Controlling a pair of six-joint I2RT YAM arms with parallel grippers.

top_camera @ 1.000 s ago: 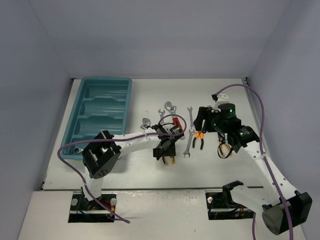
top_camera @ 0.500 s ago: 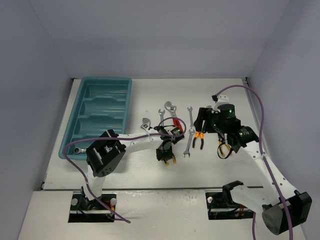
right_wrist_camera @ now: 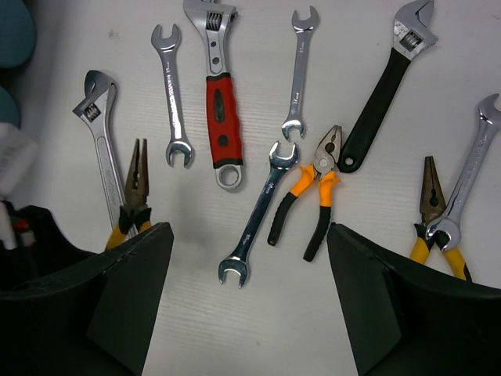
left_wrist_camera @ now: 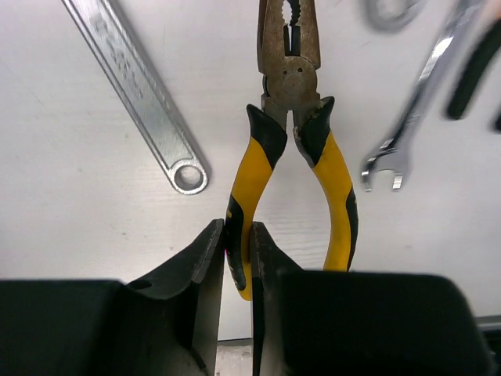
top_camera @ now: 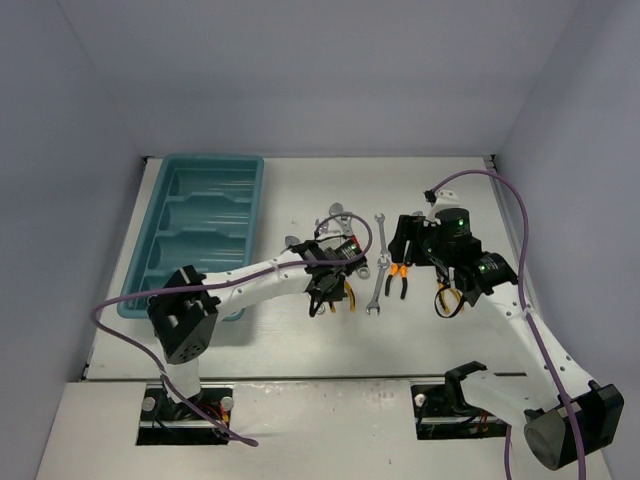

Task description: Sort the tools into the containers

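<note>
Yellow-handled needle-nose pliers (left_wrist_camera: 290,74) are held up off the white table, nose pointing away from me. My left gripper (left_wrist_camera: 237,251) is shut on their left handle, and the right handle is free. From above, this gripper (top_camera: 328,296) sits at the table's middle with the yellow handles (top_camera: 347,292) beside it. My right gripper (right_wrist_camera: 250,298) hovers open above the tool spread with nothing between its fingers. Below it are orange-handled pliers (right_wrist_camera: 309,196) and a combination wrench (right_wrist_camera: 258,211). The containers are compartments of a teal tray (top_camera: 212,158) at the far left.
On the table are a red-handled adjustable wrench (right_wrist_camera: 221,117), a black-handled adjustable wrench (right_wrist_camera: 383,94), two open-ended wrenches (right_wrist_camera: 171,102), a silver adjustable wrench (right_wrist_camera: 98,141) and more yellow pliers (right_wrist_camera: 430,204) at the right. A silver wrench (left_wrist_camera: 141,86) lies just left of the held pliers.
My left gripper's jaws have closed onto the pliers' handle. Its wrist has shifted slightly toward the far side and its elbow has swung left. The right arm has not moved.
</note>
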